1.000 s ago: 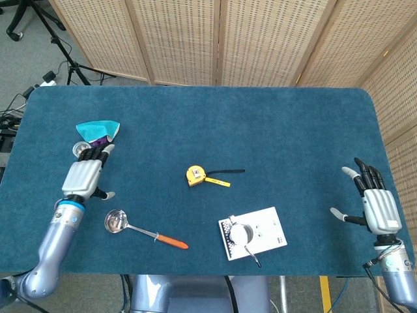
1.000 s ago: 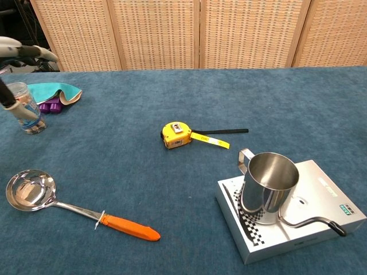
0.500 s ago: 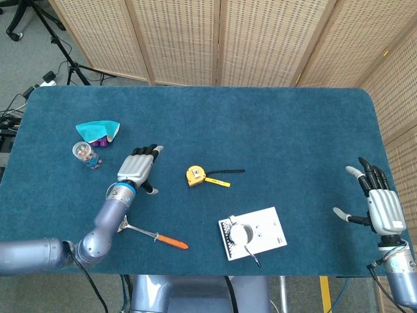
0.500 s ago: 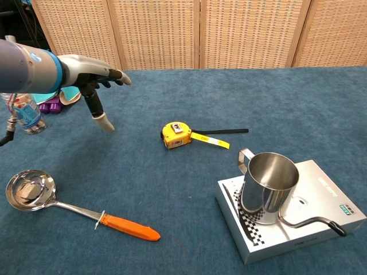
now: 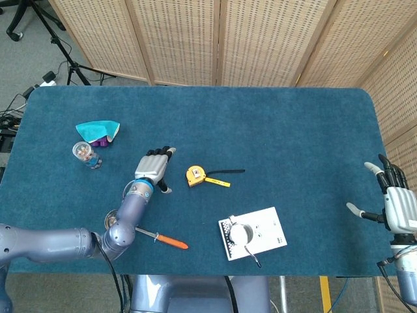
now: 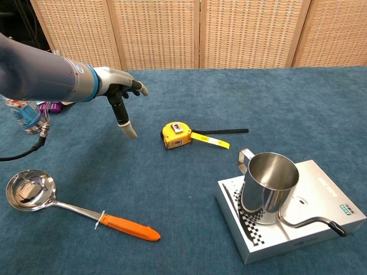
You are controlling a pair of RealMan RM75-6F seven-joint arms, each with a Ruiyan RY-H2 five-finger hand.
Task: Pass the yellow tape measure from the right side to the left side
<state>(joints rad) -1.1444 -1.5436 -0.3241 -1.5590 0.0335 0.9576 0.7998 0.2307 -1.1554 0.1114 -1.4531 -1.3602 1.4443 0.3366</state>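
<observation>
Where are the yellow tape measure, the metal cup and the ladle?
yellow tape measure (image 6: 176,134), chest view, its yellow case.
metal cup (image 6: 268,186), chest view, its shiny side wall.
ladle (image 6: 30,190), chest view, its round bowl.

Head view looks straight down; chest view low, forward.

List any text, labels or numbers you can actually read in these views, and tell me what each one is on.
None can be read.
Yellow tape measure: a label on its case and marks on the pulled-out blade, too small to read.
Scale under the steel cup: faint print and a small green mark on its top, blurred.
Small bottle: a coloured label, blurred.
</observation>
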